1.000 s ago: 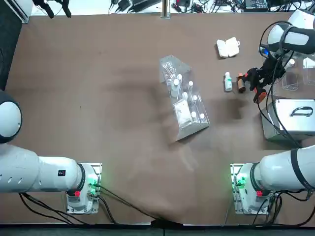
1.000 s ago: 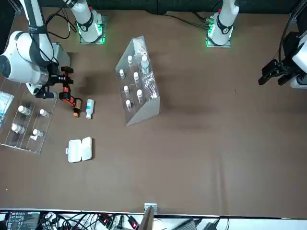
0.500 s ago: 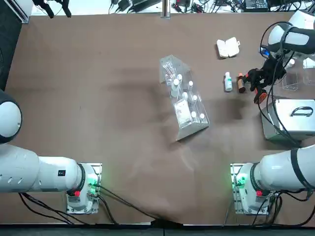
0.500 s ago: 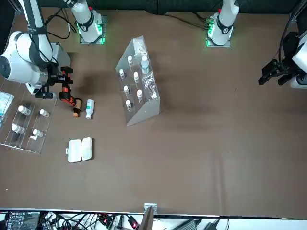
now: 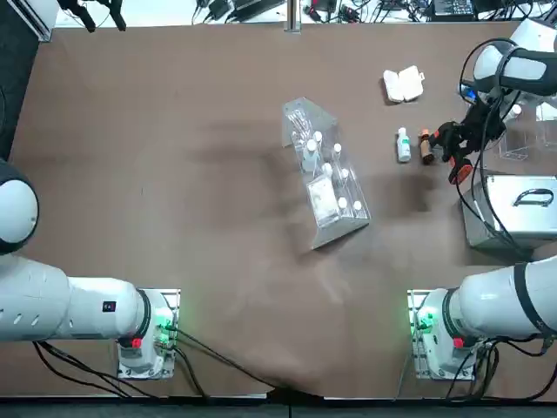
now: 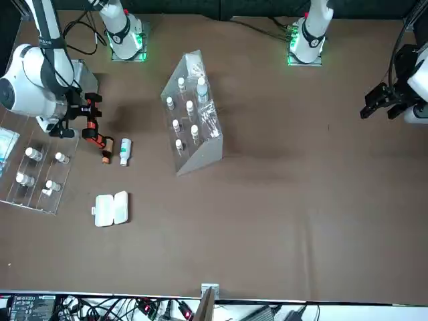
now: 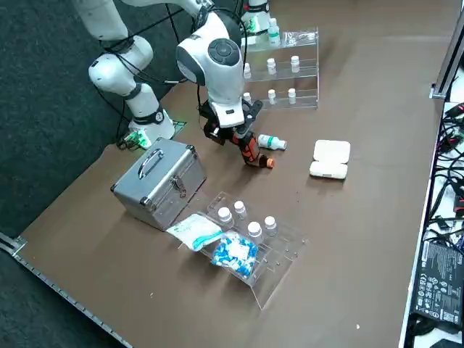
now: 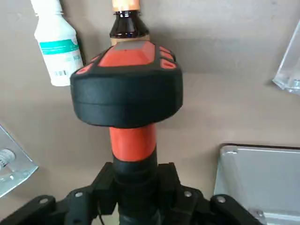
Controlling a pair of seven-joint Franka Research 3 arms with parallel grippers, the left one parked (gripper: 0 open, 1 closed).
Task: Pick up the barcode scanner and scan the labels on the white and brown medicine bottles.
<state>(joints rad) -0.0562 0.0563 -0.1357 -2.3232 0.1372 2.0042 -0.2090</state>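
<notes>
My right gripper [image 5: 459, 150] is shut on the barcode scanner [image 5: 450, 139], gripping its orange-red handle [image 8: 133, 143]. It holds the scanner low over the table near the right edge. The black head [image 8: 126, 96] points at the two bottles lying side by side on the table. The brown bottle [image 8: 125, 27], with an orange cap, lies right in front of the head. The white bottle [image 8: 55, 47] with a teal band lies beside it, farther from the gripper. Both show in the top view, white bottle [image 5: 403, 144] and brown bottle [image 5: 426, 146], just left of the scanner.
A silver metal case [image 5: 512, 212] sits close beside the gripper, toward the robot. A clear tray of white-capped vials [image 7: 254, 235] lies at the right edge. A white folding box [image 5: 403, 84] lies beyond the bottles. A clear rack of vials [image 5: 324, 178] stands mid-table.
</notes>
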